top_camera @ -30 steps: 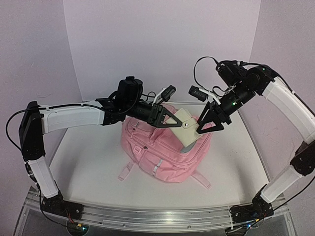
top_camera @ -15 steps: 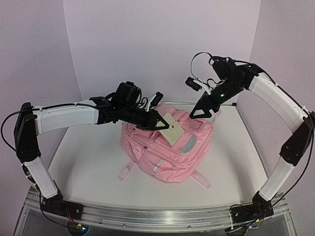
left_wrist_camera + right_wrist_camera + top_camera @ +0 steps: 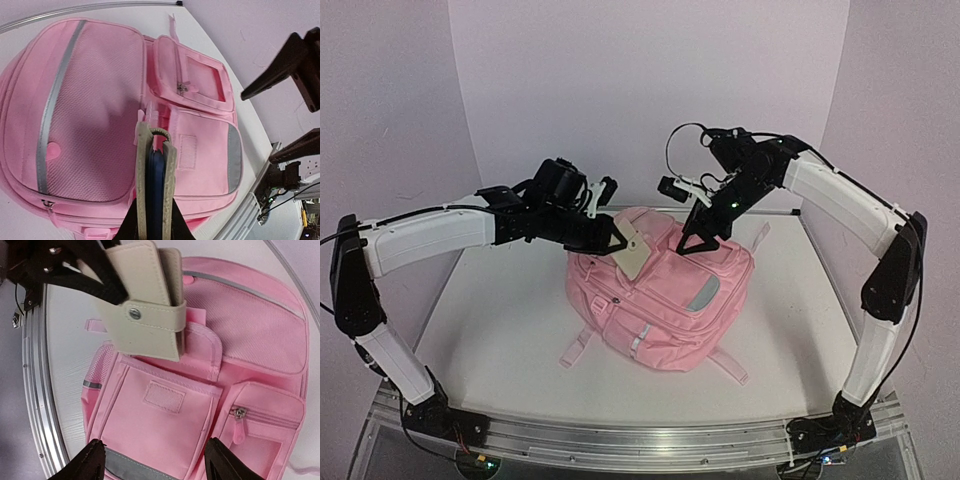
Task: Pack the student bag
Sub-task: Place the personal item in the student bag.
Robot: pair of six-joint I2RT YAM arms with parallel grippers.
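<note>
The student bag (image 3: pixel 665 300) lies flat on the white table, pink, front pockets facing up (image 3: pixel 95 115) (image 3: pixel 165 425). My left gripper (image 3: pixel 618 240) is shut on a beige case with a snap strap (image 3: pixel 636 254), held edge-on above the bag's top. From the left wrist the case (image 3: pixel 156 180) shows a blue inner layer, its tip over a pocket mouth. The right gripper (image 3: pixel 696 238) hangs open and empty just right of the case, above the bag. Its fingers (image 3: pixel 95 460) straddle a flat pocket with a grey band, and the case (image 3: pixel 145 315) is in front of them.
The bag's pale straps (image 3: pixel 576 350) trail toward the near edge. An aluminium rail (image 3: pixel 640 440) carries both arm bases. Purple walls close in the back and sides. Bare white tabletop (image 3: pixel 490 320) lies left and right of the bag.
The right gripper has let go of the case's edge, opened, and moved back and left above the bag. My left gripper has carried the case left, toward the bag's top.
</note>
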